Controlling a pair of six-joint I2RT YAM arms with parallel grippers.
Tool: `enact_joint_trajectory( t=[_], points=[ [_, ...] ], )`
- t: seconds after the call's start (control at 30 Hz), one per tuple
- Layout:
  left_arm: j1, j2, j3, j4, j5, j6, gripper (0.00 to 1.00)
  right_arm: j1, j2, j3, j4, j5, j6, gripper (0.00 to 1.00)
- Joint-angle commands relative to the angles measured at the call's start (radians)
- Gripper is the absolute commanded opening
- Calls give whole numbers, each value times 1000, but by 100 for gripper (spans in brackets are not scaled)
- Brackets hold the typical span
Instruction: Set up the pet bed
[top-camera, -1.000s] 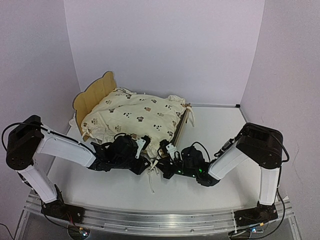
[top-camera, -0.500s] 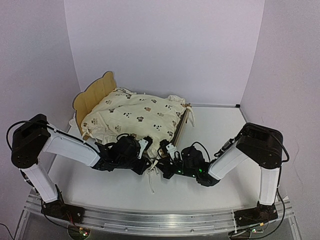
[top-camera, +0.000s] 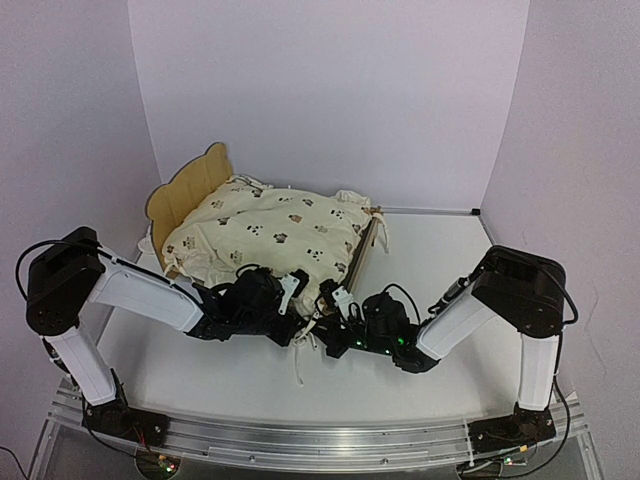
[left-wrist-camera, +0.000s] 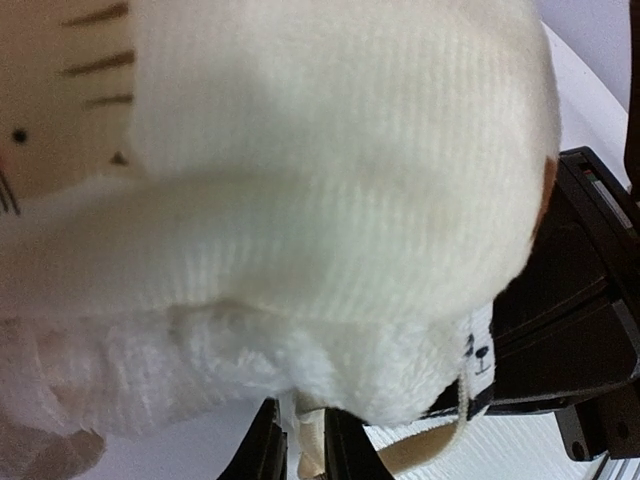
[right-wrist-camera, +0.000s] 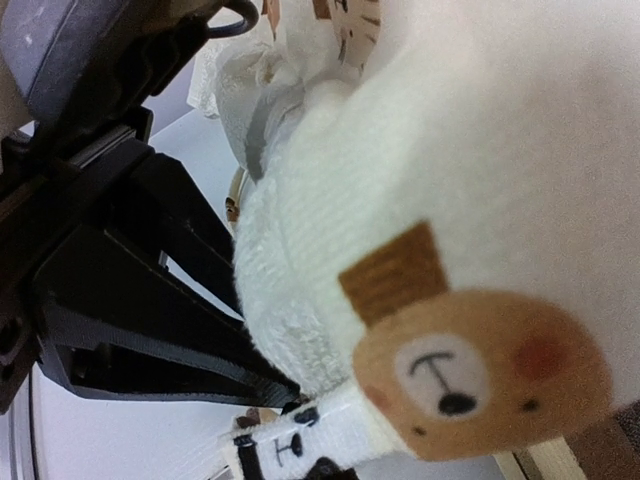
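Since the earlier frame, the left arm had pushed a little further toward the middle of the table, bringing the left gripper (top-camera: 293, 291) closer to the right one, and its fingers had narrowed. The right arm had not moved.

In the left wrist view, the left gripper's two dark fingertips (left-wrist-camera: 268, 452) stood close together at the bottom edge, with a cream tie (left-wrist-camera: 309, 450) between them. Whether they actually pinched it could not be told. Just above them bulged the cream animal-print cover (left-wrist-camera: 330, 180), soft and ribbed, filling most of that view.

The right gripper (top-camera: 335, 300) was fully closed. In its wrist view, a white ribbon (right-wrist-camera: 285, 440) printed with a small face lay at its fingertips, though a firm hold on it could not be confirmed. A brown bear face (right-wrist-camera: 470, 372) printed on the cover sat just above.

From the overhead camera, the two grippers nearly met at the near corner of the cover. Thin tie strings (top-camera: 299, 357) hung down from that corner onto the white table (top-camera: 440, 260).

The pet bed (top-camera: 186, 190) sat at the back left of the table, set at an angle. Its scalloped plywood headboard stood upright at the far left end. The cover lay puffed over the frame, hiding the base. Only the headboard and the wooden foot rail (top-camera: 366, 248) showed.
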Motion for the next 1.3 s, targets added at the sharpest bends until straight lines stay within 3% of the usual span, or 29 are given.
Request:
enact_joint_trajectory(
  t=[0.0, 0.1, 0.4, 0.67, 0.83, 0.93, 1.07, 1.27],
  points=[
    [3, 10, 25, 63, 22, 16, 8, 4, 14, 33, 25, -29, 11, 0],
    [3, 10, 19, 77, 22, 19, 0, 4, 13, 33, 25, -30, 12, 0],
    [3, -11, 11, 54, -9, -3, 0, 4, -12, 8, 23, -3, 25, 0],
    [3, -62, -22, 44, -46, -52, 0, 5, -109, -92, 19, 59, 49, 33],
    [3, -79, -31, 38, -73, -90, 0, 6, -177, -147, -7, 56, 69, 39],
    [3, -95, -39, 37, -81, -119, 0, 6, -217, -152, -78, 26, 103, 39],
    [3, -112, -52, 39, -93, -156, 0, 17, -246, -72, -333, -14, 174, 39],
    [3, -114, -65, 51, -93, -193, 0, 108, -227, 62, -621, 70, 233, 41]
  ],
)
